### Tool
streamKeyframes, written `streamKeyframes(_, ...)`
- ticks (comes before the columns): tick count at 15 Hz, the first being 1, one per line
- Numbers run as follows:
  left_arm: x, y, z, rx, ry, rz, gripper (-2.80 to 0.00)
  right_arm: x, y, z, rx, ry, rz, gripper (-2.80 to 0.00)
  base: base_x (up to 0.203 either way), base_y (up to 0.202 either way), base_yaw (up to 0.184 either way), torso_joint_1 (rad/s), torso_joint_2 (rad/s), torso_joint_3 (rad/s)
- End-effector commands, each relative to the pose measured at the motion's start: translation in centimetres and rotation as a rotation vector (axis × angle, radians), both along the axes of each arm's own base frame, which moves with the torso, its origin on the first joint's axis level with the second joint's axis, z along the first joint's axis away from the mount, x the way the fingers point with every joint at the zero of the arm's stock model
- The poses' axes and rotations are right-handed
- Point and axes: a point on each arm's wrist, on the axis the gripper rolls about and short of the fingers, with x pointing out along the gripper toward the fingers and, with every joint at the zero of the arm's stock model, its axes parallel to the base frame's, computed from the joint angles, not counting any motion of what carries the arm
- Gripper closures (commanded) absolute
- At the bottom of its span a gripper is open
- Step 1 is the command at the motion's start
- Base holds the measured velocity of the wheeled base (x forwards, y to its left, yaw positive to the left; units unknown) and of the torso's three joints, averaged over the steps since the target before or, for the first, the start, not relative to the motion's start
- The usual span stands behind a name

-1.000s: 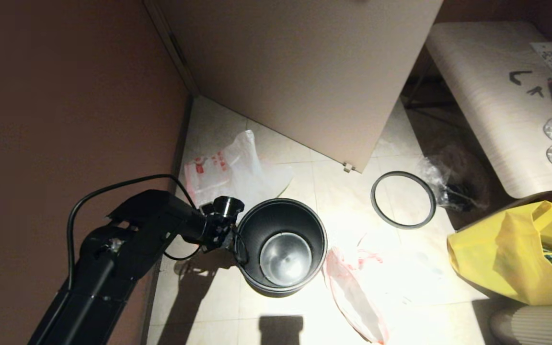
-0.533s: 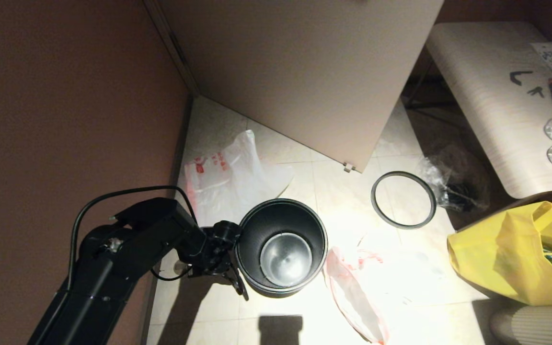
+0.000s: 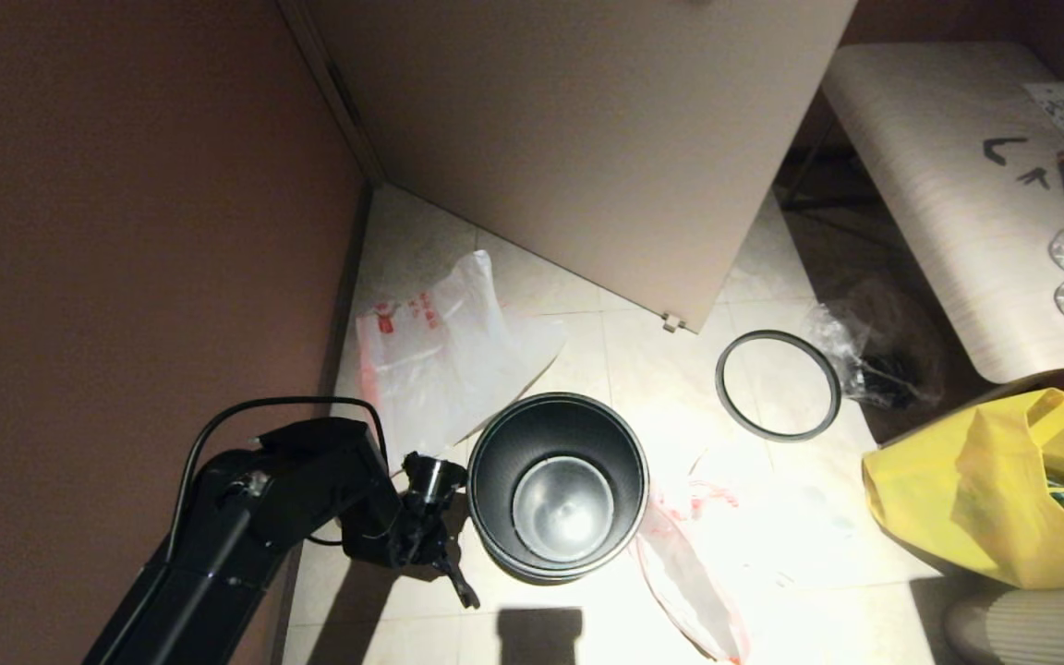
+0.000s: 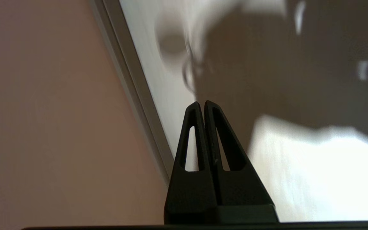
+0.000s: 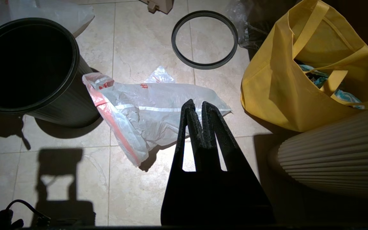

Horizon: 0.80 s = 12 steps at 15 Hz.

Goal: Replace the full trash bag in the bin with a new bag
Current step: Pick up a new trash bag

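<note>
- Two grippers, both with fingers pressed together, nothing held.
- Left gripper (image 3: 458, 586): lower left of the head view, just left of the bin (image 3: 558, 487), fingertips near the floor; contact with the bin can't be told. Its wrist view shows only wall, baseboard and shadowed floor.
- Right gripper (image 5: 198, 108): not in the head view; in its wrist view it hangs above the flat white bag (image 5: 145, 111).
- Bin: upright, centre bottom of the head view, no liner, steel bottom showing.
- Flat white bag with pink-red edge: on the floor just right of the bin.
- Second white bag with red print (image 3: 444, 356): upper left of the bin, by the wall.
- Grey ring (image 3: 778, 384): flat on the floor, right of centre.
- Yellow tote (image 3: 994, 489): lower right.
</note>
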Motion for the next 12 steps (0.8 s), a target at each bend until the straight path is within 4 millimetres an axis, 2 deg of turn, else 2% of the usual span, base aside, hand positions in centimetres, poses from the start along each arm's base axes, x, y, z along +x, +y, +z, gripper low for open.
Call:
streamKeyframes(1,1.8,0.0,-0.9,0.052,-0.031,-0.039,0.0,0.0,0.0,0.0,0.001,0.002,0.0,0.0,0.0,0.0,0.0,0.0,0.0,0.0)
streamKeyframes(4,5.5,0.0,-0.7,0.112,-0.158,-0.035,0.0,0.0,0.0,0.0,0.001,0.002,0.0,0.0,0.0,0.0,0.0,0.0,0.0,0.0)
streamKeyframes(7,6.9,-0.1,0.1,0.138,-0.171,-0.014,0.0,0.0,0.0,0.0,0.0,0.002,0.0,0.0,0.0,0.0,0.0,0.0,0.0,0.0)
streamKeyframes(12,9.2,1.4,-2.2,0.161,-0.171,0.052,0.0,0.0,0.0,0.0,0.001,0.002,0.0,0.0,0.0,0.0,0.0,0.0,0.0,0.0)
